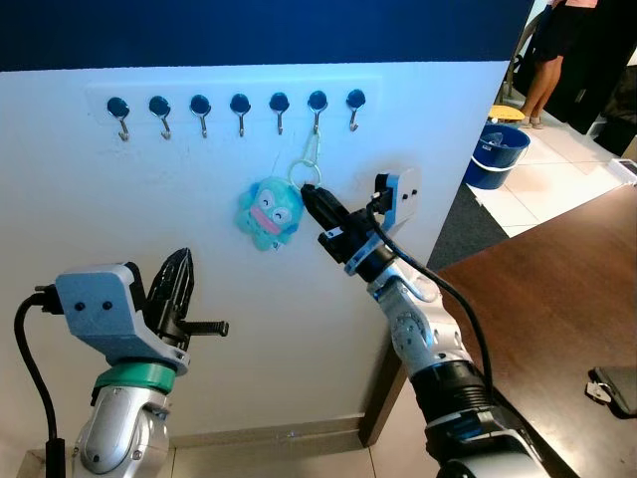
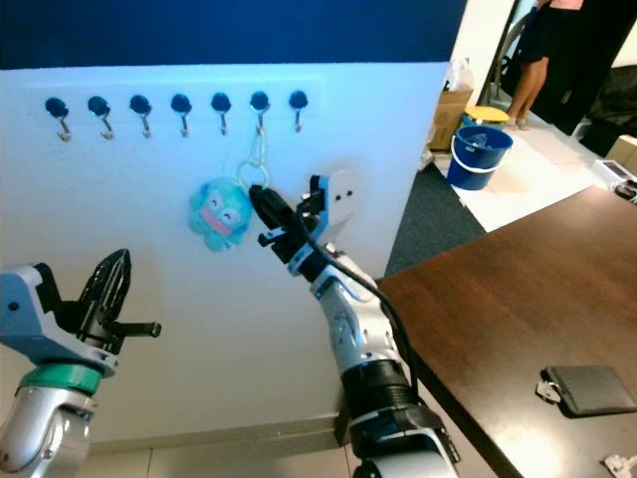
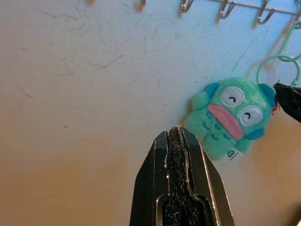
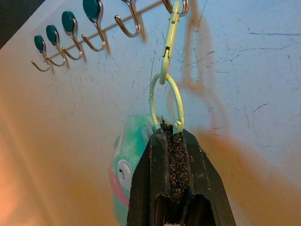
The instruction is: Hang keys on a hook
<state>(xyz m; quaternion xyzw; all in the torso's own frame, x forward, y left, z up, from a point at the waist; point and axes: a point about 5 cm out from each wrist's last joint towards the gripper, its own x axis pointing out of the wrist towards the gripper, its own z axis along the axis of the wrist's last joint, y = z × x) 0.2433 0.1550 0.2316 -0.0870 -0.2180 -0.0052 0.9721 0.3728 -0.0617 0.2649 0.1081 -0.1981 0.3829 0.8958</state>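
One plush keychain (image 1: 270,212) hangs hooked; lettering unreadable.

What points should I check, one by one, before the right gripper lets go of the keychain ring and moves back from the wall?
1. Clip is over a hook: ok, second from the right in the row.
2. Right gripper is shut on the pale green ring: ok.
3. Plush toy hangs against the wall: ok.
4. Clip seated fully in the hook's bend: cannot tell.
5. Left gripper is away from the toy: ok, shut, lower left.
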